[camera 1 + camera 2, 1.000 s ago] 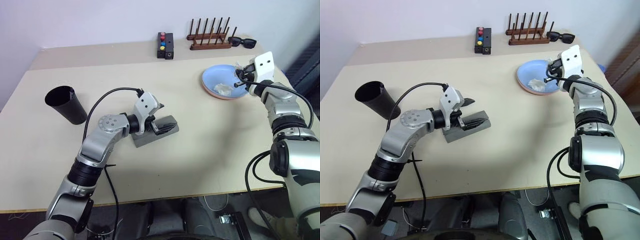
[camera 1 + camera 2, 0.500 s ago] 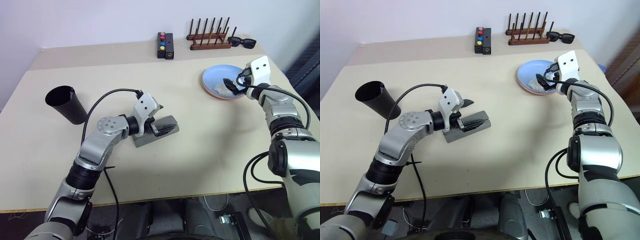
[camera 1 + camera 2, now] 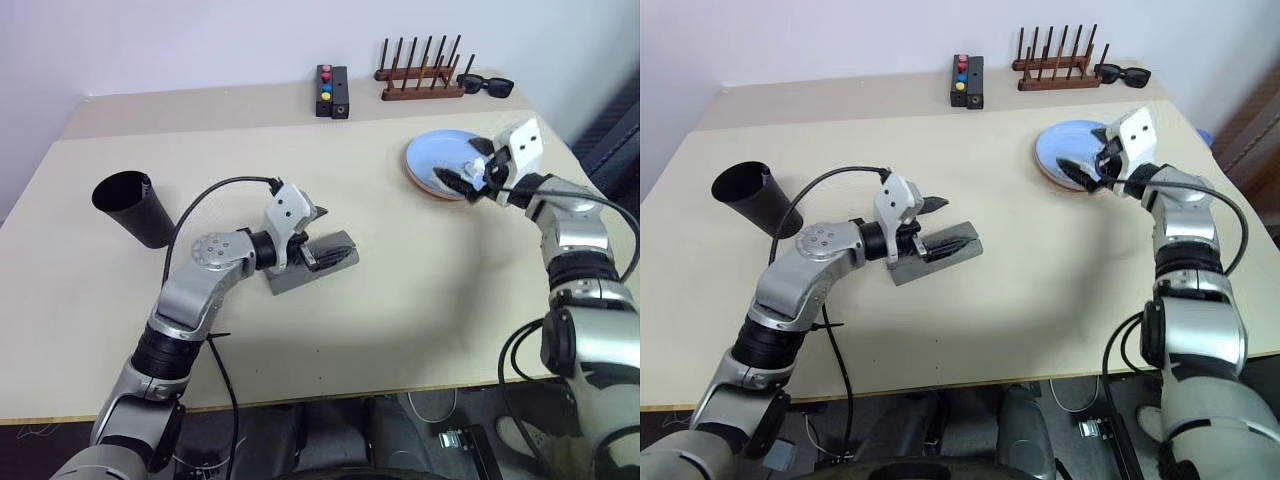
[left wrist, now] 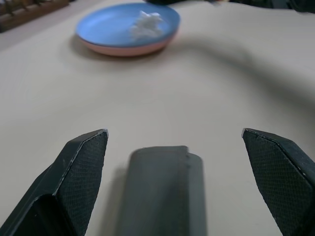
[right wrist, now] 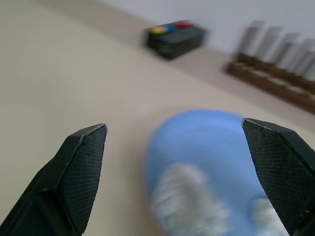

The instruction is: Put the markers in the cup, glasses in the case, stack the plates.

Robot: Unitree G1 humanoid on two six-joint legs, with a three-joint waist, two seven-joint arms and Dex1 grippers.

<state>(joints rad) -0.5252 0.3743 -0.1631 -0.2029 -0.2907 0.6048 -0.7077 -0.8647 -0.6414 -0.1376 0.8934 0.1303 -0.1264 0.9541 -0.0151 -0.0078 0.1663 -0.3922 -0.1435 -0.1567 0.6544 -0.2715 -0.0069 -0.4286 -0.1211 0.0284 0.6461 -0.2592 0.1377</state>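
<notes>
- Now the light blue plate (image 3: 440, 153) sits stacked on the salmon pink plate (image 4: 129, 49) near the worktop's (image 3: 400, 300) far right corner, and a small white crumpled bit (image 4: 147, 23) lies in the blue one
- The right gripper (image 3: 468, 172) hangs over the near right rim of that stack, its two black fingers spread wide with nothing between them
- The grey case (image 3: 310, 265) lies around the middle of the worktop, closed as far as can be told; the glasses cannot be made out
- The left gripper (image 3: 318, 250) sits right at the case, fingers spread to either side of its rounded end, not pinching it
- The black cup (image 3: 133, 208) lies tilted near the left edge, its mouth turned up and to the left; a slim dark marker (image 3: 146, 184) shows just at its rim
- Along the far edge stand a black box with coloured buttons (image 3: 331, 90), a wooden peg rack (image 3: 420, 72) and black sunglasses (image 3: 487, 85) beside the rack
</notes>
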